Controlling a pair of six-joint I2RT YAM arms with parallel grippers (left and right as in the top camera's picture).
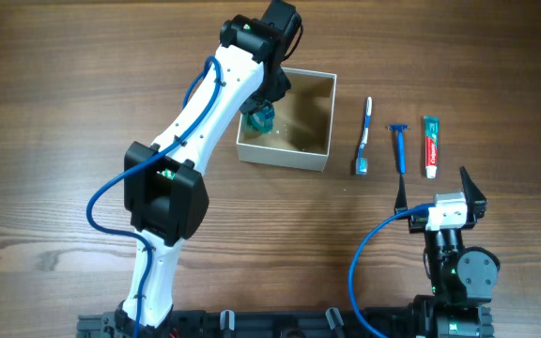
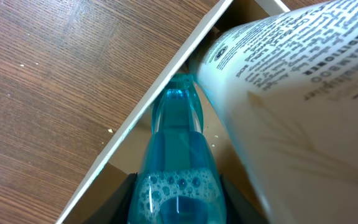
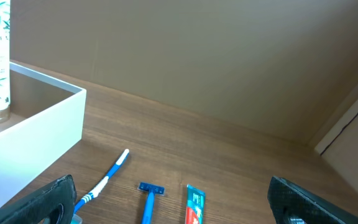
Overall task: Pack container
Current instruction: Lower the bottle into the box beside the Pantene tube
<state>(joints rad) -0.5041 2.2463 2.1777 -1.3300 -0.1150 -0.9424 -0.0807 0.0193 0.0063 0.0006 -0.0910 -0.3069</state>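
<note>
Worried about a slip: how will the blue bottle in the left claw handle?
The blue bottle looks like smooth clear plastic, so probably slippery. Foamy liquid fills it, so likely heavy for its size. Slim, it may tip against the white bottle beside it.

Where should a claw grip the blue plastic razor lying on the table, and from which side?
Likely mid-handle, from straight above, jaws closing across it. The blue plastic razor lies flat, its slim straight handle clear of the blue-and-white toothbrush and the toothpaste tube beside it.
</note>
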